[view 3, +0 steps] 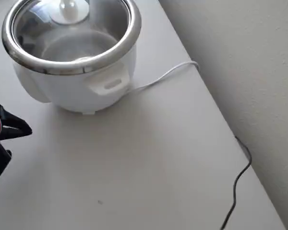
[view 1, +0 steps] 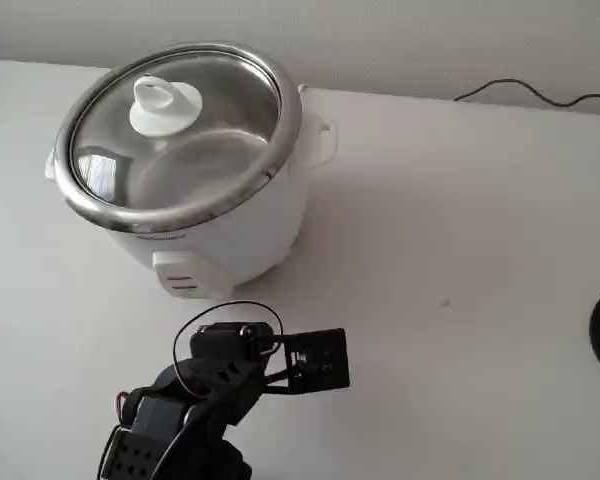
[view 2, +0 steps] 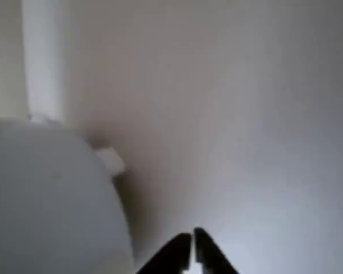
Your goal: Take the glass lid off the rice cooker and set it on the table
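Wrist view shows our tool (view 2: 191, 251) pressed together, empty, beside the rice cooker (view 2: 46, 194); the glass lid (view 1: 175, 125) sits on the cooker, so lifting and placing on the desk (view 1: 460, 300) remain.

Fixed and overhead views high above rice cooker (view 1: 180, 160); wrist view low beside it.

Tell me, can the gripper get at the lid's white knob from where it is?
Probably yes: the knob stands bare atop the glass lid with nothing over it. The gripper, shut, sits low beside the rice cooker and must rise first.
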